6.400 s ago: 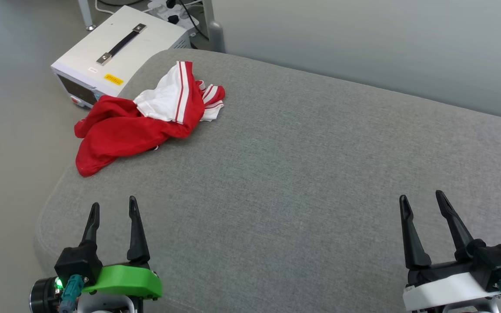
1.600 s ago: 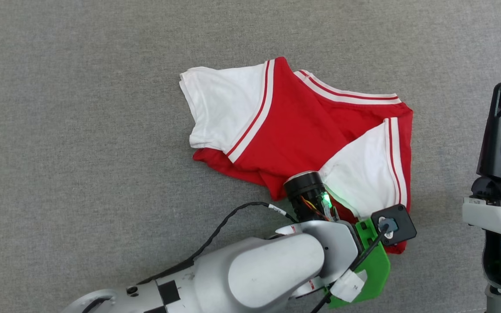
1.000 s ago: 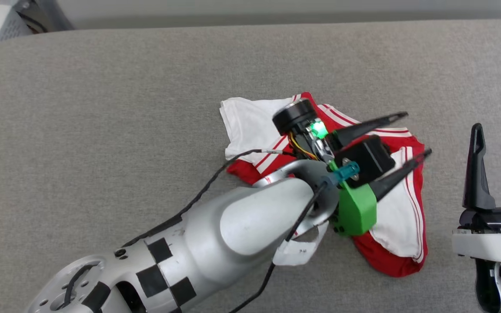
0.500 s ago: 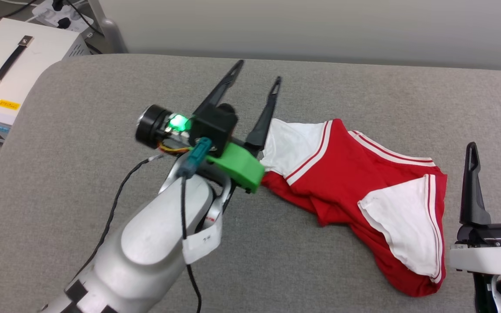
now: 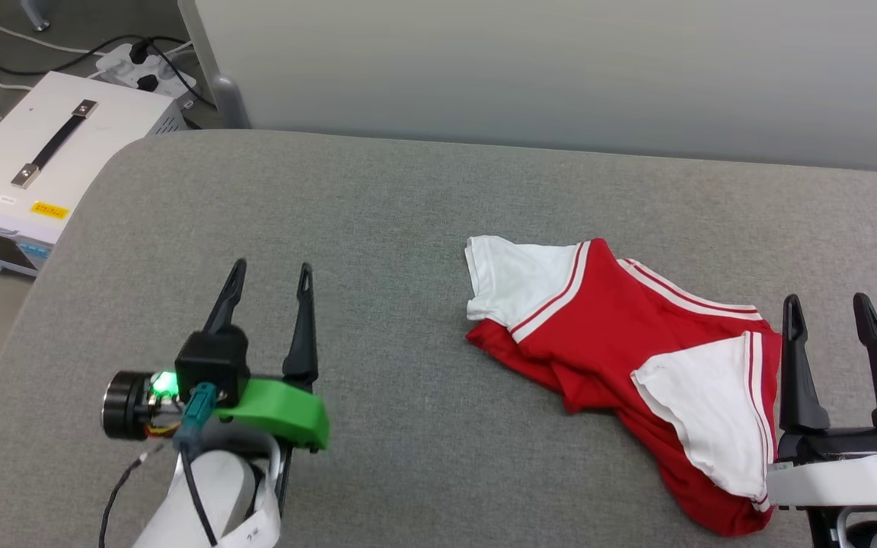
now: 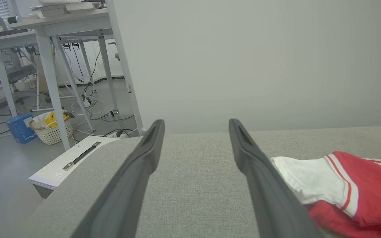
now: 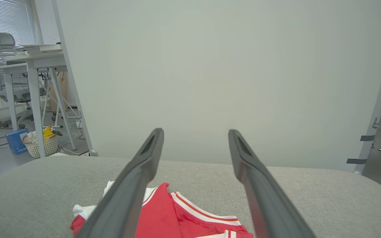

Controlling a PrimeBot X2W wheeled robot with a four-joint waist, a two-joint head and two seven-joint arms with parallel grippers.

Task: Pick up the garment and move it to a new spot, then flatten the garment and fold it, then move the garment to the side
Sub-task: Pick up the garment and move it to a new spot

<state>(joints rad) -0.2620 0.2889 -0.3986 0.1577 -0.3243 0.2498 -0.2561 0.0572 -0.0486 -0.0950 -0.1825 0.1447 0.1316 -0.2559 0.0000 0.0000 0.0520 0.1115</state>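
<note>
Your right claw is nearer: the shirt lies just beside it, slanting away leftward; left claw well apart. Both claws wide, empty.

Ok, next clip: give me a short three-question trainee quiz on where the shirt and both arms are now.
1. True or false: the right gripper holds the garment.
2. The garment lies nearest: A) the left gripper, B) the right gripper, C) the white box.
3. How do the left gripper's jaws stand?
Key: 1 false, its jaws are open and empty; 2 B; 3 open, over the bare grey cushion.
</note>
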